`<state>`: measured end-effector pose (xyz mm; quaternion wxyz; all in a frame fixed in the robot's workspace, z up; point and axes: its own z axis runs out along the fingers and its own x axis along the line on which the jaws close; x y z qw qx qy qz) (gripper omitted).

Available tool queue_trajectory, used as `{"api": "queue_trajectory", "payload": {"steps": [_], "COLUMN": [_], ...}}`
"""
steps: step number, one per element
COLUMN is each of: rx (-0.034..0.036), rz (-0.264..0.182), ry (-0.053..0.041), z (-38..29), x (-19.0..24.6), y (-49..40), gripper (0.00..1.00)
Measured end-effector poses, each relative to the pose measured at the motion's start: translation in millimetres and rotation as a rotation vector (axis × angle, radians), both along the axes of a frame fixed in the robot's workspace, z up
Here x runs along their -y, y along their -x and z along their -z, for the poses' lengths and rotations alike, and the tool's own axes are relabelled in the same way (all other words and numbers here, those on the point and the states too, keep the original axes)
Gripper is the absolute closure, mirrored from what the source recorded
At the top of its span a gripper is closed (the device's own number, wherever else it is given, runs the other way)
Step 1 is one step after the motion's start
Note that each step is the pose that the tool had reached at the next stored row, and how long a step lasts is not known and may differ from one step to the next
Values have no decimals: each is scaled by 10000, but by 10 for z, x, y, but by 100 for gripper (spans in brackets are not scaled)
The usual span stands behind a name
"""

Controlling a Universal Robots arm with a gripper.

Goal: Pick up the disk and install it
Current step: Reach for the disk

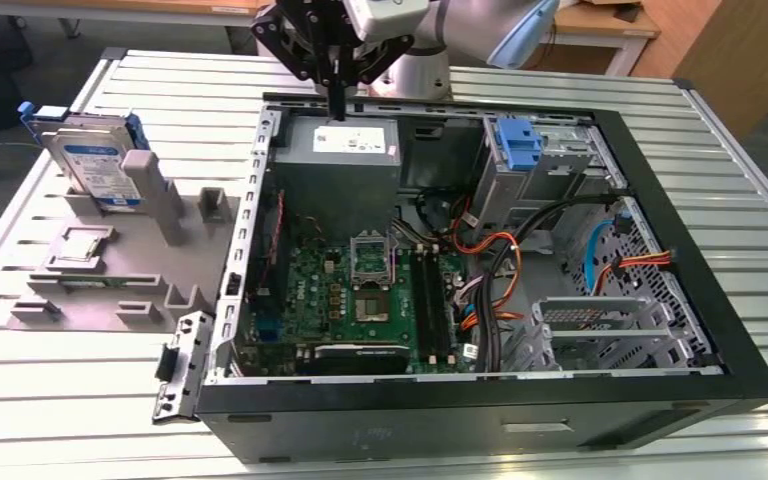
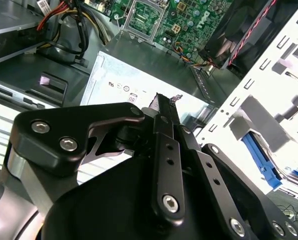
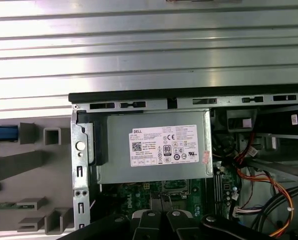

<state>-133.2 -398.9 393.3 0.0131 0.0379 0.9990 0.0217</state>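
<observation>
The disk [image 1: 95,163], a silver-grey drive with a white and blue label in a blue carrier, stands upright in a grey holder [image 1: 117,255] at the exterior view's left, outside the open computer case [image 1: 491,400]. In the first wrist view its blue edge [image 3: 3,133] shows beside the case wall. My gripper [image 1: 337,113] hangs over the case's back corner, just above the grey power supply [image 1: 344,150], well to the right of the disk. Its black fingers [image 2: 161,115] are shut together with nothing between them.
Inside the case lie the green motherboard [image 1: 357,290], orange and black cables [image 1: 504,270] and a metal drive cage [image 1: 598,325]. A lone blue bracket [image 1: 518,145] sits in the upper bay. The case stands on a ribbed metal table [image 1: 157,90].
</observation>
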Motion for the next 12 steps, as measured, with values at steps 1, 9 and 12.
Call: {"api": "queue_trajectory", "payload": {"steps": [1,9,12], "rx": [0,0,0], "rz": [0,0,-1], "ry": [0,1,1], "z": [0,0,0], "x": [0,0,0], "y": [2,27,36], "gripper": [90,90,90]}}
